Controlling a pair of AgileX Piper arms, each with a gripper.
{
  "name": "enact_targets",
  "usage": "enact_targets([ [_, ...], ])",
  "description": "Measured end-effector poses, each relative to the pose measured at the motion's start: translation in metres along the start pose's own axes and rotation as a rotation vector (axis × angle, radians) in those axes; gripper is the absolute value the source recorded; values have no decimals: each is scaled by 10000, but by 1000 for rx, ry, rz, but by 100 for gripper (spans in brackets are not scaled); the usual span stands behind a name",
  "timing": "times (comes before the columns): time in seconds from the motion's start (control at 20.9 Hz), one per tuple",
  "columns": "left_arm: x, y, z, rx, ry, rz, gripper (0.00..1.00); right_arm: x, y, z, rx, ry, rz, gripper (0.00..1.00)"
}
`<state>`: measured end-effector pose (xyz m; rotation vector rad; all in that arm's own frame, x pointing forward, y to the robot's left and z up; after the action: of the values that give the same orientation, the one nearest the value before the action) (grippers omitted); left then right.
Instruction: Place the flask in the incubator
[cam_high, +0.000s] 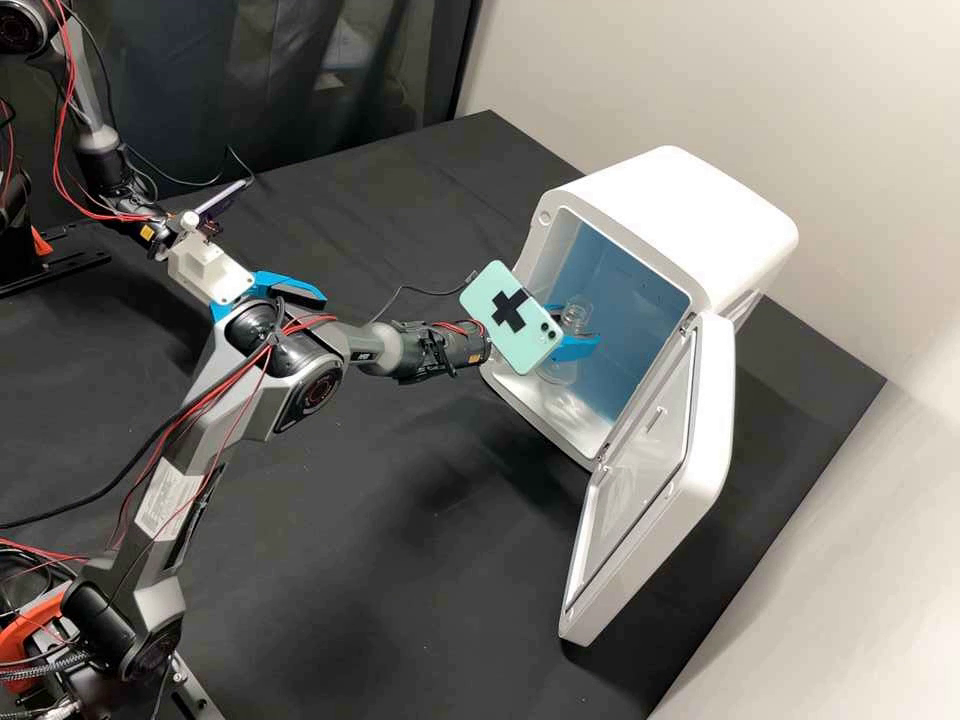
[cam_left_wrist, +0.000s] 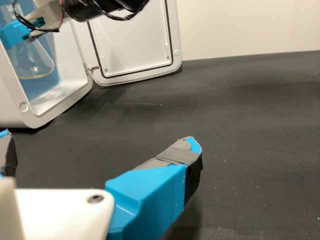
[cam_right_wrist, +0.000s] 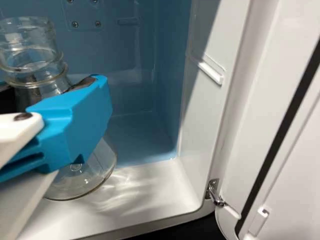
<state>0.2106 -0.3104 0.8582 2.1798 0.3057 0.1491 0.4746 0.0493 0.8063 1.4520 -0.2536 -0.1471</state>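
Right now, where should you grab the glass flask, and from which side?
Its narrow neck, just under the rim, coming level through the open front of the incubator. The flask is upright and its body flares wide; the right end effector grips the neck.

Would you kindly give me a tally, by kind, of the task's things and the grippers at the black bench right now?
Flasks: 1, the flask, held inside the incubator.
Incubators: 1, the incubator, standing open.
Grippers: 2, the right gripper closed on the flask's neck, and the left gripper open over the bench.
Total: 4
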Motion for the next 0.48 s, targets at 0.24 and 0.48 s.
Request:
enact_targets([
  [0.24, 9, -12, 14, -1, -7, -4, 100, 89, -31, -54, -10, -17, 7, 0],
  [0.48, 21, -15, 50, 4, -22, -6, 100, 148, -112, -39, -29, -31, -25, 0],
])
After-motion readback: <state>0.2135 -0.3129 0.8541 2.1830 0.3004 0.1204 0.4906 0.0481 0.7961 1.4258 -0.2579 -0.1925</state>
